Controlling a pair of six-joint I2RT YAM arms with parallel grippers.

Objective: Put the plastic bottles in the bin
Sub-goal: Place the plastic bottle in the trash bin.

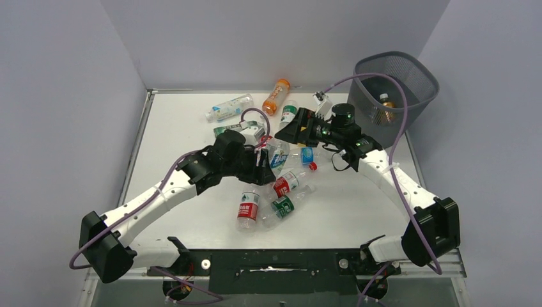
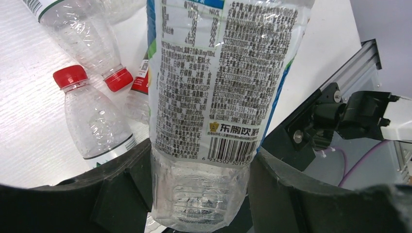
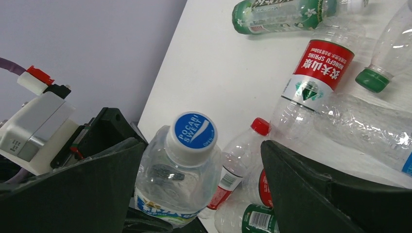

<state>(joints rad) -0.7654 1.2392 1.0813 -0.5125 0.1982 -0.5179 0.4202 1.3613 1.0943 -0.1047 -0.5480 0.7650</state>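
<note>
A robotics lab cell is indicated: a white table [image 1: 358,211] is enclosed by plain grey partition walls [image 1: 64,96] at 9, 12 and 3 o'clock, while a cabled left arm [image 1: 150,201] and right arm [image 1: 396,182] are bolted to a black rail [image 1: 275,263] at 6 o'clock.

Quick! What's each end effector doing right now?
Left end effector: closed on a clear white-labelled bottle.
Right end effector: open, blue-capped bottle between its fingers, not gripped.

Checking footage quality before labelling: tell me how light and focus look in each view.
Top external: even soft light, faint shadows, sharp. Left wrist: print on the clear bottle crisp, table washed bright. Right wrist: blue cap legible, fingers dark.
</note>
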